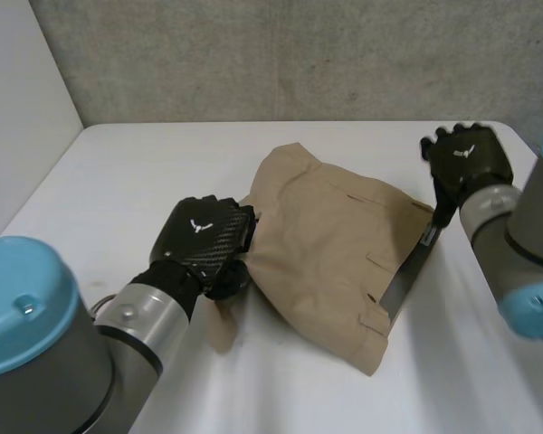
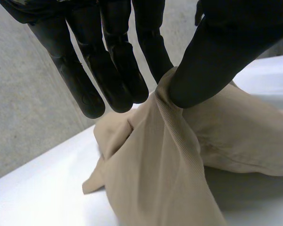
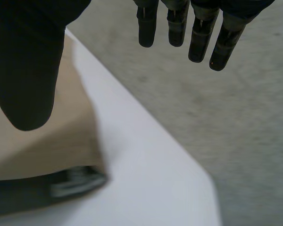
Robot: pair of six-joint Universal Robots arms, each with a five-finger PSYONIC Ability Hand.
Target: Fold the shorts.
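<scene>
Tan shorts lie bunched in the middle of the white table, with the dark inside of the waistband showing along their right edge. My left hand is at the shorts' left edge. In the left wrist view its thumb and a finger pinch a raised ridge of the tan cloth. My right hand hovers open just beyond the shorts' right corner, near the waistband. Its thumb and straight fingers hold nothing, and the shorts and waistband lie below them.
A grey wall runs behind the table. The table's right edge passes close under my right hand, with grey floor beyond it. Bare table lies to the left and in front of the shorts.
</scene>
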